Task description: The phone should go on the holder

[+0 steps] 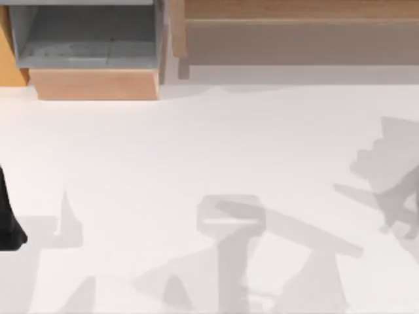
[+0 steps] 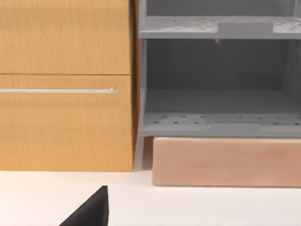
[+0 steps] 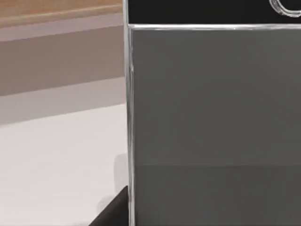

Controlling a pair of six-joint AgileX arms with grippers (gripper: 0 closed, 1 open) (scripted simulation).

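Note:
The phone (image 3: 211, 122) stands very close in the right wrist view: dark grey screen, silver rim, a black band at its far end with part of a round button (image 3: 287, 7). My right gripper is shut on the phone, and one black fingertip (image 3: 113, 212) lies against its rim. Behind the phone there is white table, so it is held above the surface. At the top view's left edge my left arm (image 1: 8, 219) sits parked, and a black part of the left gripper (image 2: 89, 212) pokes into the left wrist view. The holder is out of view.
A grey open shelf unit (image 1: 85, 39) on a wooden base (image 1: 95, 84) stands at the back left, beside an orange wooden cabinet (image 2: 66, 94) with a metal handle. A long brown bench (image 1: 294, 39) runs along the back right. Arm shadows cross the white table (image 1: 196, 144).

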